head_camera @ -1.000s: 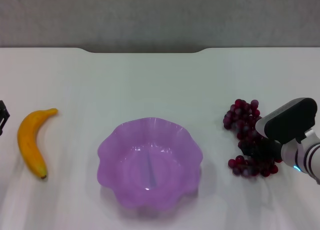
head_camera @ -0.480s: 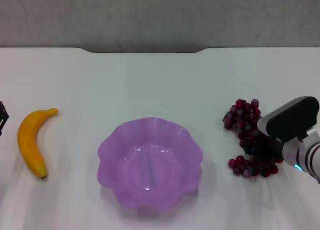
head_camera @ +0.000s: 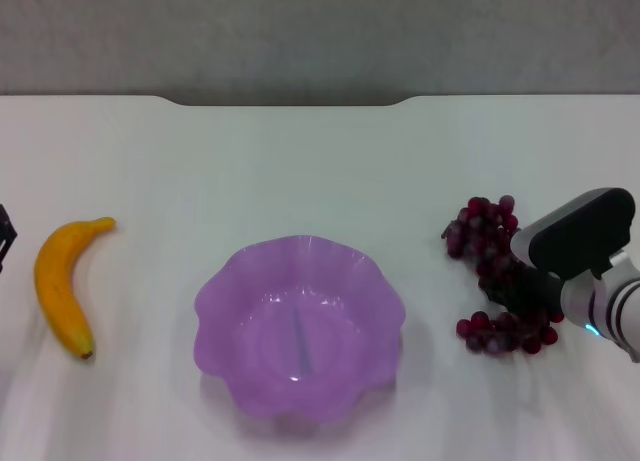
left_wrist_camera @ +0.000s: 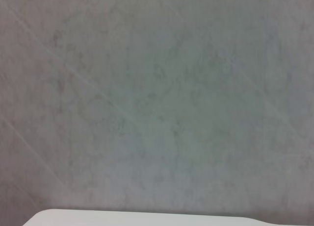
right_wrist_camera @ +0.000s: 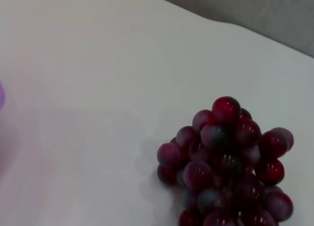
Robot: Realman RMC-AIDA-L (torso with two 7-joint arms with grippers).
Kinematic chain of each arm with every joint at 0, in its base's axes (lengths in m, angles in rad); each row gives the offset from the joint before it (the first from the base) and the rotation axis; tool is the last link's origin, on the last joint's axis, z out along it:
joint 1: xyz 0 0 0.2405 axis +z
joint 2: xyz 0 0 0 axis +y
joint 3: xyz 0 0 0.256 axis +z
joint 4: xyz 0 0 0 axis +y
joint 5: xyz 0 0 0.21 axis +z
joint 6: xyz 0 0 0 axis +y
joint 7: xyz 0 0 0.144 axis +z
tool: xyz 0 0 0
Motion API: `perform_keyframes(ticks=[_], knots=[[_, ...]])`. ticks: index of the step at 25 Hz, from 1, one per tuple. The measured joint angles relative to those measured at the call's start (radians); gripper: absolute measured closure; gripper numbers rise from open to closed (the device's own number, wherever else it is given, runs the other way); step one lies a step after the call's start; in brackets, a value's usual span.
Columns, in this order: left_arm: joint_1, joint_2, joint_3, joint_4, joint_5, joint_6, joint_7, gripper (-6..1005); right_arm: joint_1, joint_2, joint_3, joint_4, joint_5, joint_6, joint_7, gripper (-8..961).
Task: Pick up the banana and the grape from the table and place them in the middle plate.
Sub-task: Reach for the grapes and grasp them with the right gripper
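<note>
Head view: on the white bench [head_camera: 300, 161], the banana [head_camera: 62, 281] lies left of the middle plate [head_camera: 300, 326]; the grape [head_camera: 495, 271] lies right of it, under the right gripper [head_camera: 520, 291], jaws hidden, so I cannot tell their state. Left gripper [head_camera: 4, 236] sits mostly out of view, left of the banana. Right wrist view: the grape [right_wrist_camera: 228, 162] on the bench.

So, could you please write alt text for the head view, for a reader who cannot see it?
The right gripper is down on a dark red-purple grape bunch on the right of a white table. A translucent purple scalloped plate sits empty in the middle, and a yellow-orange banana lies at the left.
</note>
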Motion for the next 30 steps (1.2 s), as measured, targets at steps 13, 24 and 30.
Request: perform_keyframes(ticks=[13,24,30], knots=[[0.003,0.0,0.0,0.001,0.0,0.0,0.0,148,0.032,-0.001,0.002,-0.001,-0.009,-0.005,-0.003,368],[0.004,0.0,0.0,0.003,-0.002,0.0,0.0,149,0.032,-0.003,0.002,-0.003,-0.01,-0.006,-0.004,492],[0.004,0.0,0.0,0.003,-0.004,0.0,0.0,148,0.025,-0.001,0.001,-0.01,-0.007,-0.03,-0.003,566]])
